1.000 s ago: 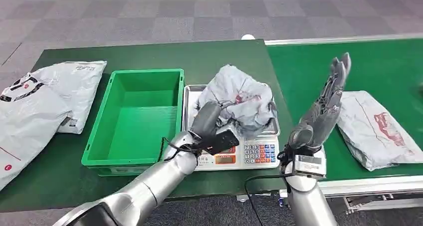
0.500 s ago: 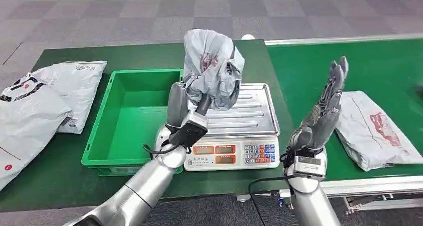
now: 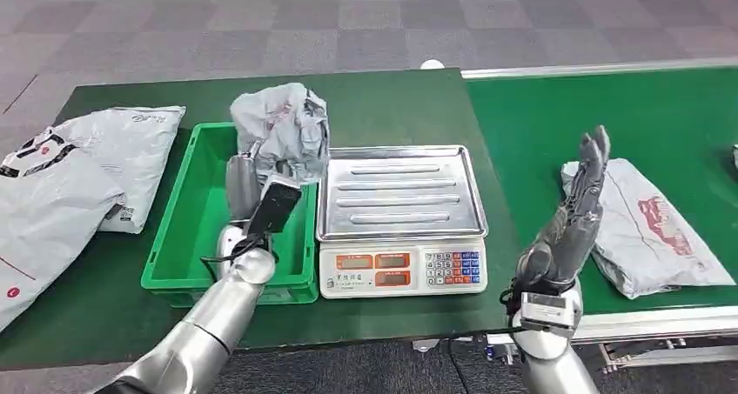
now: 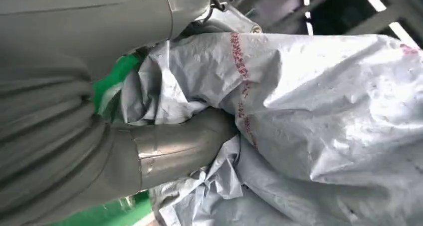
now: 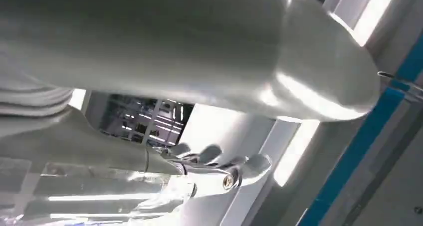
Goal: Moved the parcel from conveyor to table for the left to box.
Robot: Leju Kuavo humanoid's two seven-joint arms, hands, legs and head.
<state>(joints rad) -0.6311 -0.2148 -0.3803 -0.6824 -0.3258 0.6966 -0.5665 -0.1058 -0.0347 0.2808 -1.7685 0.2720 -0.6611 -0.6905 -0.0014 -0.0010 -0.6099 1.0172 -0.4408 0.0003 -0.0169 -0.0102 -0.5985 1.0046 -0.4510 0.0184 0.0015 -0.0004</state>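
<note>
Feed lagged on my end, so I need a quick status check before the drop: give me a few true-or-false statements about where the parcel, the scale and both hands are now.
1. The left hand holds the crumpled grey plastic parcel above the green plastic crate. True.
2. The silver scale tray carries a parcel. False: the tray is bare.
3. The right hand is raised with fingers straight and holds nothing. True.
4. The green conveyor belt is bare. False: a flat grey mailer bag lies on it beside the right hand.
5. The grey parcel already lies on the crate's floor. False: it is held up at the crate's far rim.
</note>
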